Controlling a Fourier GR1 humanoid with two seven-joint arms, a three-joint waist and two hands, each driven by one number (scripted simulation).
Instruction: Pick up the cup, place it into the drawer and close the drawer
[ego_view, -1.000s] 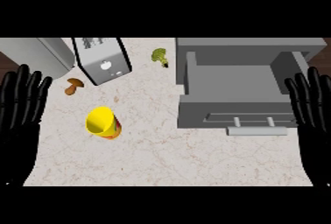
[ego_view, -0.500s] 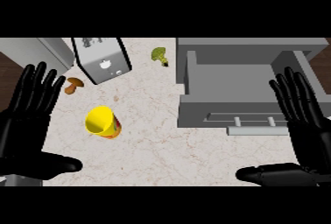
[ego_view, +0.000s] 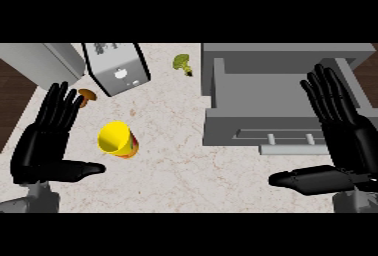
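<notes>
Hands have been brought inward from the counter's edges: left hand and right hand are now spread flat, fingers straight, holding nothing (no grasp begun). Yellow cup is left untouched on the counter, mouth tilted toward the viewer, just beside the left hand, well apart from the open drawer.

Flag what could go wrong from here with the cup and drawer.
The yellow cup stands nearer the left robot hand, the open drawer on the right: the carry crosses the counter. Reaching might knock the cup over. The right robot hand hangs over the drawer front and could obstruct placement.
</notes>
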